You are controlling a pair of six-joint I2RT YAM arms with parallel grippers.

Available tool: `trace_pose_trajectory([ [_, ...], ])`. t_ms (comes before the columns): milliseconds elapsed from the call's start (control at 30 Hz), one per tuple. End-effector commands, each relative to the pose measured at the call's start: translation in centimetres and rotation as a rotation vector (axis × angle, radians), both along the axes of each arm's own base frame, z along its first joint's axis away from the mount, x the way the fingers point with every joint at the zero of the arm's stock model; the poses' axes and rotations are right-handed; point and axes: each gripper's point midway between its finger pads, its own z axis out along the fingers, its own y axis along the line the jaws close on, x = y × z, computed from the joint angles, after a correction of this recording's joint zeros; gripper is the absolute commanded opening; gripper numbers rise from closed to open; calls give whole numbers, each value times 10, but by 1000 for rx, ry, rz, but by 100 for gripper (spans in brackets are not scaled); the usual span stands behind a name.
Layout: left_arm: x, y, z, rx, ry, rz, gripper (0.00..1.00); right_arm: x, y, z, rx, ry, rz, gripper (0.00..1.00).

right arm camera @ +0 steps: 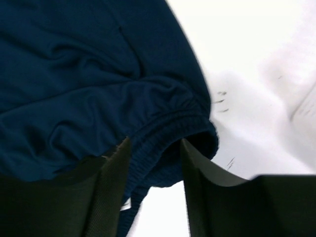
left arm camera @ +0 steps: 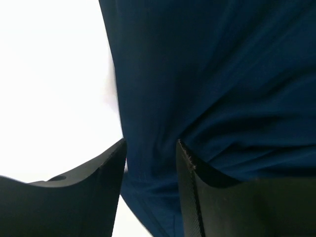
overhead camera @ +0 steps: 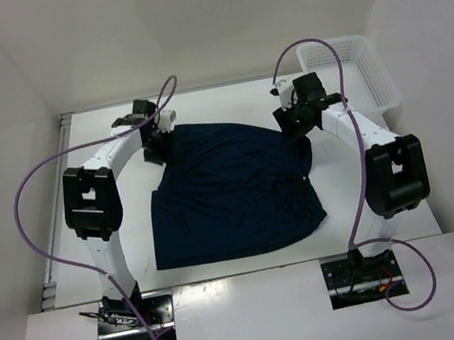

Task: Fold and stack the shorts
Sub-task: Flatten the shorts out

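Note:
The navy shorts (overhead camera: 235,190) lie spread flat on the white table (overhead camera: 310,229). My left gripper (overhead camera: 156,152) is at their left edge, short of the far left corner. In the left wrist view the gripper (left arm camera: 151,143) stands open, with the shorts' fabric (left arm camera: 222,74) running between the two fingers. My right gripper (overhead camera: 294,127) is above the far right corner. In the right wrist view it (right arm camera: 155,140) is open too, with the ribbed waistband (right arm camera: 168,123) of the shorts (right arm camera: 74,74) passing between its fingers, slightly bunched.
A white plastic basket (overhead camera: 359,67) stands at the back right of the table, behind the right arm. Purple cables loop over both arms. White walls close in the table on the left, back and right.

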Motion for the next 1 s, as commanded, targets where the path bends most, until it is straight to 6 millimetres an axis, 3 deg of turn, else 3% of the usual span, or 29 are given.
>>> trace_pose_trajectory([
  [0, 57, -16, 37, -87, -161, -15, 52, -18, 9, 2, 54, 58, -18, 49],
  [33, 77, -22, 54, -110, -215, -23, 52, -25, 10, -11, 61, 97, -20, 49],
  [67, 86, -26, 55, -124, -225, -30, 52, -28, 11, -14, 77, 113, -29, 49],
  [100, 93, -26, 39, -138, -201, -29, 52, -29, 12, -19, 80, 130, -38, 49],
  [133, 109, -31, 49, -153, -240, -36, 52, -30, 12, -28, 88, 155, -57, 49],
  [167, 115, -32, 29, -148, -206, -34, 52, -31, 13, -28, 94, 158, -66, 49],
  [200, 117, -36, 25, -166, -193, -43, 52, -30, 9, -33, 92, 171, -78, 49],
  [333, 139, -40, 14, -169, -211, -45, 56, -14, -6, -17, 91, 137, -130, 49],
  [400, 145, -39, 1, -158, -202, -39, 56, -20, -7, -17, 80, 166, -124, 49],
  [533, 166, -28, -1, -117, -254, -8, 57, -30, -5, -27, 80, 213, -108, 49],
  [733, 160, -34, -18, -143, -209, -23, 55, -32, -22, -54, 91, 277, -162, 52],
  [900, 152, -51, -23, -180, -180, -59, 39, -18, -10, -56, 149, 280, -145, 60],
  [967, 150, -50, -35, -177, -159, -58, 33, -13, -7, -62, 159, 289, -139, 63],
])
